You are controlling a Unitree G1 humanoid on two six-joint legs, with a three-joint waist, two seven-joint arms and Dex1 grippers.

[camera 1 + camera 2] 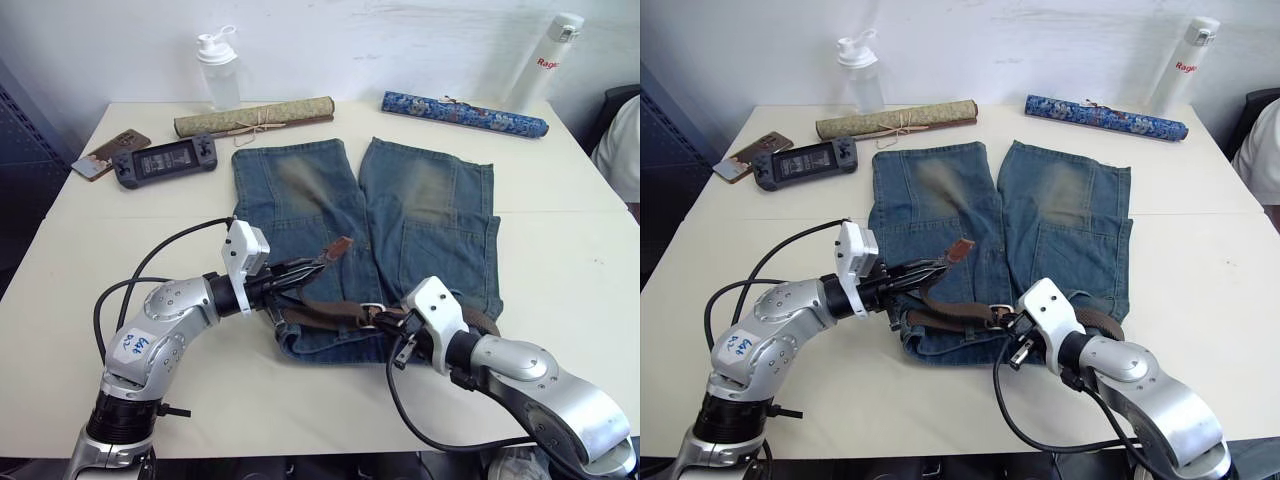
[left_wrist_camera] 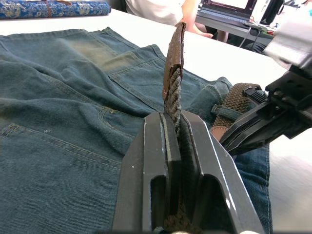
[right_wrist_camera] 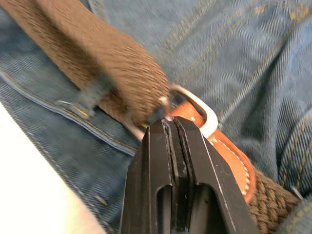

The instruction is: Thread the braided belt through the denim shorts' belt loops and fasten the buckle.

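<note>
The denim shorts (image 1: 380, 230) lie flat on the bench (image 1: 120, 240), waistband toward the robot; the braided belt (image 1: 330, 312) runs along that waistband; the left end effector (image 1: 318, 266) is clamped on the belt near its tan leather tip, lifting that end clear of the cloth; the right end effector (image 3: 170, 124) is pressed closed, its tips at the buckle (image 3: 207, 114), touching the silver frame.

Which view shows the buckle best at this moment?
The right wrist view: the buckle shows close up, silver frame beside the right gripper. In the head views it is a small glint on the denim shorts. The left wrist view leaves it unclear.
</note>
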